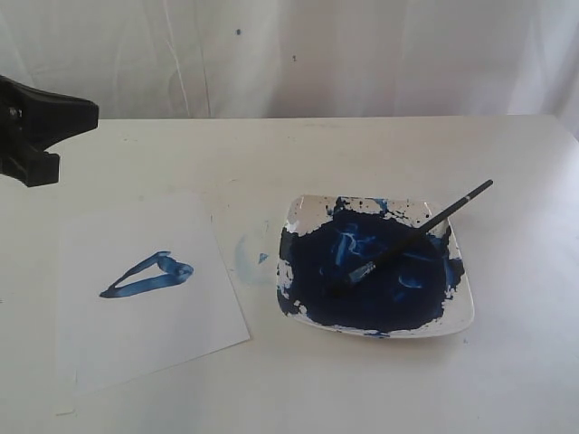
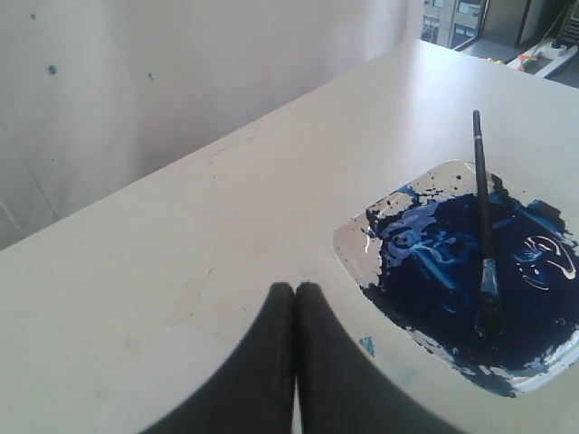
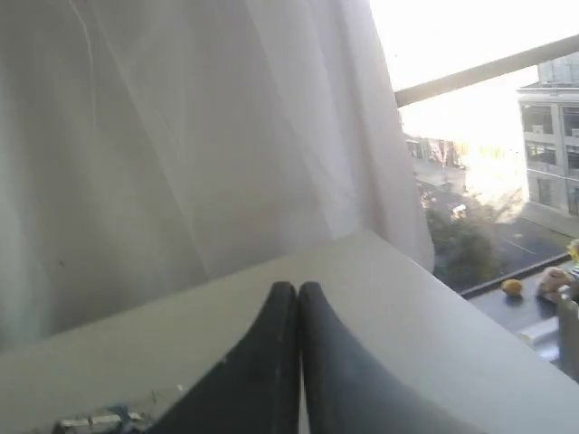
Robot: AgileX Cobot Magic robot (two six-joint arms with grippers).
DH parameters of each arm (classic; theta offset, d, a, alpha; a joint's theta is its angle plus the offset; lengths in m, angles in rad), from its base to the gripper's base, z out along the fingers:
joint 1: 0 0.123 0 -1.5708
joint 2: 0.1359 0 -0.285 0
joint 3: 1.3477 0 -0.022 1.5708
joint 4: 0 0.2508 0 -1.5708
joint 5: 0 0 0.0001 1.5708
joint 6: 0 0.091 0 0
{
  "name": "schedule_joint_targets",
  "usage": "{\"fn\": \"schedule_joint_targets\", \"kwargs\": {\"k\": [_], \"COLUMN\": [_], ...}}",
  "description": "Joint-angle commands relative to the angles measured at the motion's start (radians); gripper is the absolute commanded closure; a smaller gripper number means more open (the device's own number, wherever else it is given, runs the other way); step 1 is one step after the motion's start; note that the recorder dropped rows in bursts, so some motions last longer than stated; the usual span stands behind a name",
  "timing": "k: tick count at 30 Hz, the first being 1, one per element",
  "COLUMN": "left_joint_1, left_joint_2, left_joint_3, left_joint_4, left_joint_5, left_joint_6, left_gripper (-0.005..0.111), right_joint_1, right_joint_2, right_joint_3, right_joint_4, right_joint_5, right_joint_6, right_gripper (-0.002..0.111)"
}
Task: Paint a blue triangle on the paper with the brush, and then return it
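Note:
The white paper point(image 1: 154, 298) lies on the table's left part, and a blue triangle point(image 1: 149, 276) of smeared strokes is painted on it. The black-handled brush point(image 1: 425, 226) rests across the white square plate point(image 1: 461, 312) full of dark blue paint, bristles down in the paint and handle over the plate's far right corner. The left wrist view shows the brush point(image 2: 482, 208) on the plate point(image 2: 348, 249) too. My left gripper point(image 2: 296, 287) is shut and empty, held above the table at the far left point(image 1: 63, 122). My right gripper point(image 3: 298, 287) is shut and empty, off the exterior view.
A pale blue smudge point(image 1: 249, 258) and a small blue spot point(image 2: 366, 344) mark the table between paper and plate. A white curtain point(image 1: 289, 54) hangs behind the table. The table's far right corner point(image 3: 380, 249) borders a window.

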Motion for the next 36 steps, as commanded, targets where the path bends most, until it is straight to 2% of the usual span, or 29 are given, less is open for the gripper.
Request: {"fn": "schedule_joint_targets", "kwargs": {"k": [1, 4, 11, 21, 36], "left_joint_1": [-0.003, -0.003, -0.003, -0.003, -0.003], "left_joint_2": [-0.002, -0.002, -0.002, -0.002, -0.002], "left_joint_3": [0.005, 0.005, 0.005, 0.005, 0.005], "left_joint_4": [-0.014, -0.012, -0.012, -0.012, -0.012], "left_joint_5": [0.010, 0.010, 0.010, 0.010, 0.010], "left_joint_6": [-0.003, -0.003, -0.003, -0.003, -0.003], "left_gripper": [0.107, 0.107, 0.107, 0.107, 0.107], "right_joint_1": [-0.008, -0.008, -0.006, 0.081, 0.088], "right_joint_2": [-0.006, -0.006, -0.006, -0.006, -0.006], "right_joint_3": [0.052, 0.052, 0.052, 0.052, 0.052], "right_joint_4": [-0.071, -0.224, -0.230, -0.230, -0.230], "right_joint_5": [0.034, 0.284, 0.278, 0.266, 0.268], "right_joint_6": [-0.049, -0.049, -0.049, -0.035, -0.033], "right_gripper": [0.108, 0.108, 0.108, 0.108, 0.108]}}
